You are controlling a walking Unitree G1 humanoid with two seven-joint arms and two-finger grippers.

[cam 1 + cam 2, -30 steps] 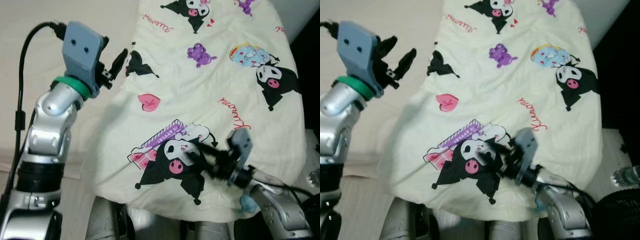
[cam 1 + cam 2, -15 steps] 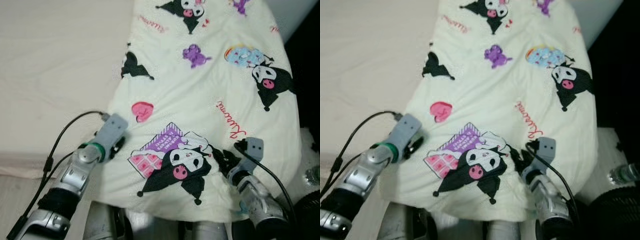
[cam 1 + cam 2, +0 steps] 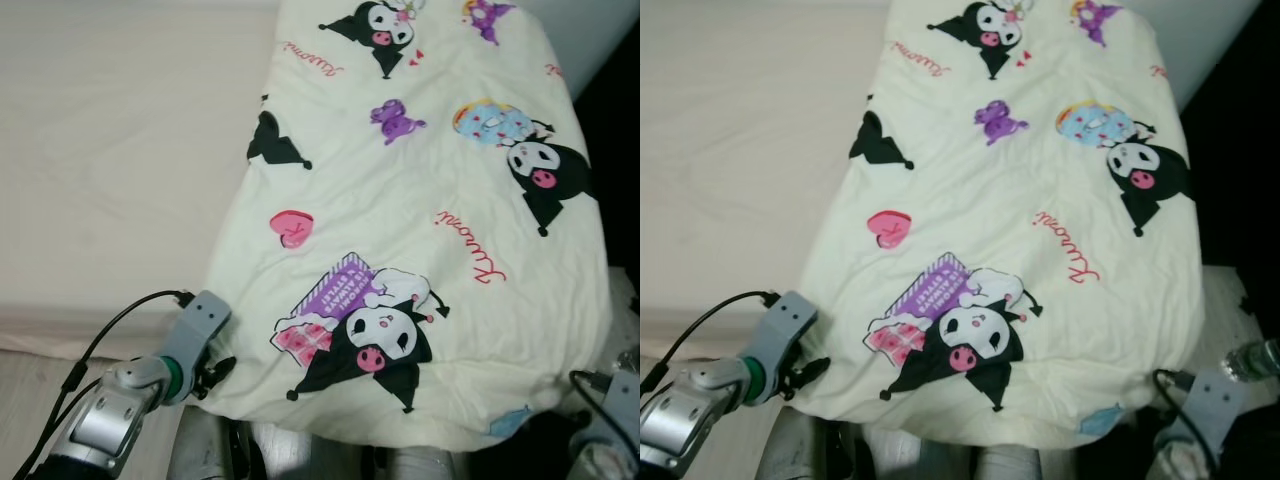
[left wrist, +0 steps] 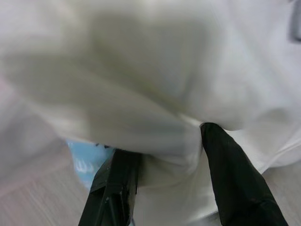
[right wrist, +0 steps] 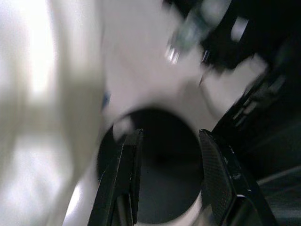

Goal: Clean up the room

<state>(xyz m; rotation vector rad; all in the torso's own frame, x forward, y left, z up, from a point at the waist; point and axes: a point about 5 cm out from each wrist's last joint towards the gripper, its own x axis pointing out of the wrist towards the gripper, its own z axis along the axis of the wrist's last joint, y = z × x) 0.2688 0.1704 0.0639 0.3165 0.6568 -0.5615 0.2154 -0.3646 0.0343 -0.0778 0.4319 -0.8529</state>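
The blanket (image 3: pixel 420 220) is soft, light and floppy. It lies across the middle and right of the picture, on the pale bed (image 3: pixel 110 150). Its bottom edge is a good place to grab. The left gripper (image 3: pixel 215 372), at the lower left, has its fingers apart around that edge. The right gripper (image 5: pixel 164 183) hangs open near the floor (image 3: pixel 25 390).

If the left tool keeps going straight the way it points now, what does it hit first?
Most likely the cartoon-print quilt: the left tool points at its hanging lower-left edge, with the pale fabric bulging between the open fingers. Depth is blurred, so contact may already exist.
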